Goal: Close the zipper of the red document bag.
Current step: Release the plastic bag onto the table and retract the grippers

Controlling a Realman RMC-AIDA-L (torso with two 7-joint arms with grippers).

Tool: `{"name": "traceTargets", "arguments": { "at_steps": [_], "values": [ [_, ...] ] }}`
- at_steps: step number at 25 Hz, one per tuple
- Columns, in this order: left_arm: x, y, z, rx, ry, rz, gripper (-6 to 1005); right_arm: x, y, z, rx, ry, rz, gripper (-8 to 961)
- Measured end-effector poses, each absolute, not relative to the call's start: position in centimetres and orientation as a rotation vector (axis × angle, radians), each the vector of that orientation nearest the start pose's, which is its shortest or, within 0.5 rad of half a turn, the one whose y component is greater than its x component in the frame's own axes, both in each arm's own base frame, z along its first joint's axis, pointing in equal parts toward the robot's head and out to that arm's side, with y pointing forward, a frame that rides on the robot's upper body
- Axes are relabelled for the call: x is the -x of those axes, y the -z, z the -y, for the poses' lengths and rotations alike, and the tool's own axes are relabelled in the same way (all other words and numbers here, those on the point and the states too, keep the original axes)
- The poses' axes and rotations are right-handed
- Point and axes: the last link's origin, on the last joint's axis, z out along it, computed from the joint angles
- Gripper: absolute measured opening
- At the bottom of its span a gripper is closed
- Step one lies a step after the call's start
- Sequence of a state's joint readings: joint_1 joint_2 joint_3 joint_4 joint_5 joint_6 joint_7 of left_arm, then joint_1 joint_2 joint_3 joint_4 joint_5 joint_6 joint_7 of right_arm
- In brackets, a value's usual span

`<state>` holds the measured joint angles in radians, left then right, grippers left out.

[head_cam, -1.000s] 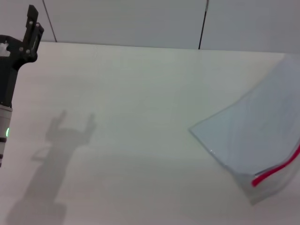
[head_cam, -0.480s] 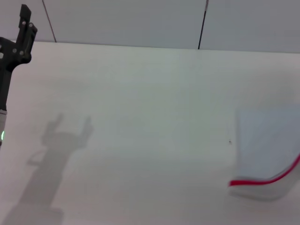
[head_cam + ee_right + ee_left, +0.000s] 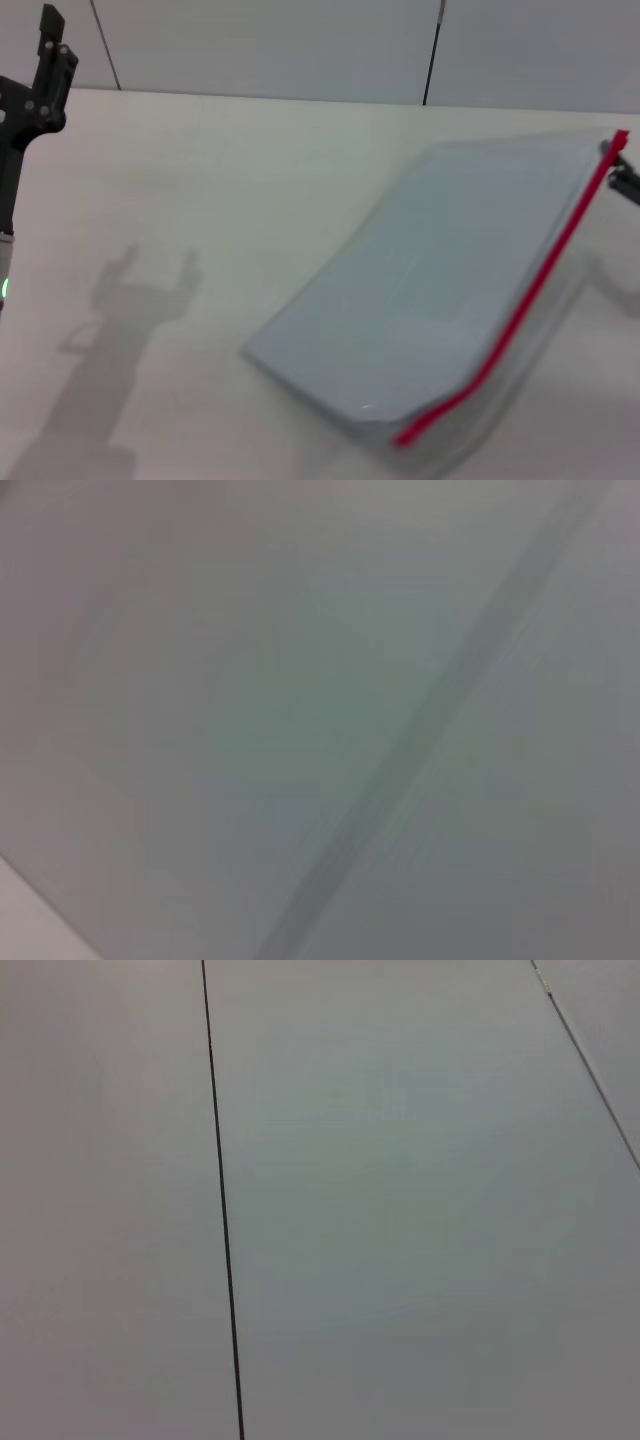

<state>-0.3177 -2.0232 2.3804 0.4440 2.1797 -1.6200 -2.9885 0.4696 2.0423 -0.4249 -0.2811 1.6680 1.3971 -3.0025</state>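
The red document bag (image 3: pixel 440 290), a large pale blue-grey pouch, lies slanted across the right half of the table in the head view. Its far right corner looks lifted. The zipper (image 3: pixel 530 300) runs as a thin red strip along the pouch's right long edge, with a small greyish slider (image 3: pixel 606 148) at the far end. A dark part of my right gripper (image 3: pixel 627 182) shows at the frame's right edge, close beside that end. My left gripper (image 3: pixel 48 45) is raised at the far left, away from the bag, and its shadow shows two spread fingers. Neither wrist view shows the bag.
The white table (image 3: pixel 250 180) ends at a pale panelled wall (image 3: pixel 270 45) with dark seams. My left arm's shadow (image 3: pixel 120 330) falls on the table's left side. The left wrist view shows only wall panels (image 3: pixel 420 1200).
The bag swept in from the right edge and now spreads toward the table's middle, its zipper end raised at the far right. The left arm barely moved.
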Motion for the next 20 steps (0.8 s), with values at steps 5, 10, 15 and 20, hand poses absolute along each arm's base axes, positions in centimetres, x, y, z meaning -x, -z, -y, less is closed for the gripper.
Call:
{"name": "traceTargets", "arguments": {
  "at_steps": [5, 10, 15, 20],
  "values": [
    [26.8, -3.1, -29.6, 1.314, 0.963, 0.076, 741, -34.1, -4.6, -36.1, 1.800, -0.361, -0.078, 892],
    [26.7, -3.0, -29.6, 1.318, 0.965, 0.075, 741, -34.6, -4.6, -35.2, 1.786, -0.375, -0.093, 892],
    [26.7, -3.1, -29.5, 1.313, 0.966, 0.071, 742, -30.8, -5.2, -29.8, 1.778, -0.758, 0.201, 892],
    [26.8, -3.2, -29.5, 1.313, 0.962, 0.062, 742, -28.8, -6.9, -26.9, 1.653, -0.974, 0.350, 892]
  ]
}}
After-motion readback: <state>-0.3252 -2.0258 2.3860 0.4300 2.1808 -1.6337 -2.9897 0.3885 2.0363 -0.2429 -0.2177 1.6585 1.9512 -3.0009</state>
